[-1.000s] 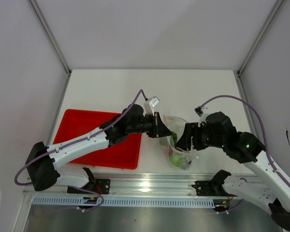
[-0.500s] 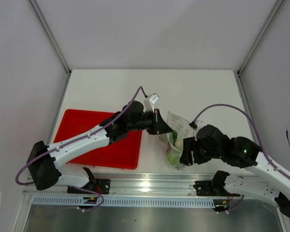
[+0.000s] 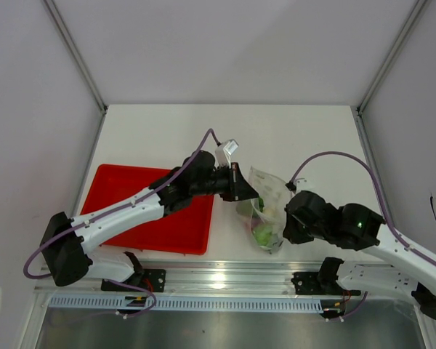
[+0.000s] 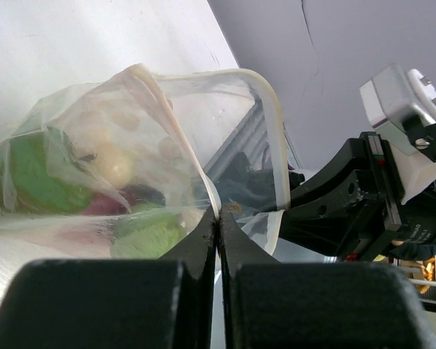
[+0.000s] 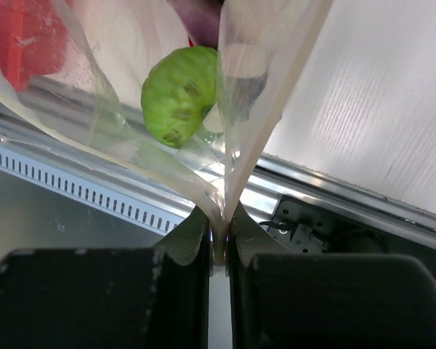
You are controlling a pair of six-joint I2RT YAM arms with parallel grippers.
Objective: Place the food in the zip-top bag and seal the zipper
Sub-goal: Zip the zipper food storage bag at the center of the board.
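Note:
The clear zip-top bag (image 3: 267, 200) hangs between both grippers just right of the red tray, with the food inside. My left gripper (image 3: 241, 193) is shut on the bag's rim, right at the white zipper strip (image 4: 272, 123), which arcs open above the jaws (image 4: 219, 218). My right gripper (image 3: 285, 218) is shut on the bag's gathered plastic edge (image 5: 218, 218). A round green vegetable (image 5: 178, 94) sits low in the bag, a purple eggplant (image 5: 200, 18) above it. In the left wrist view green (image 4: 36, 182) and purple (image 4: 134, 196) pieces show through the film.
The red tray (image 3: 123, 185) lies under the left arm, with no food showing on its visible part. An aluminium rail (image 3: 225, 280) runs along the table's near edge, just below the bag. White table (image 3: 298, 138) stretches behind, with enclosure walls on both sides.
My right gripper went from wide open to shut on the bag's edge and shifted nearer the front rail. The bag has pulled more upright. The left gripper kept its grip.

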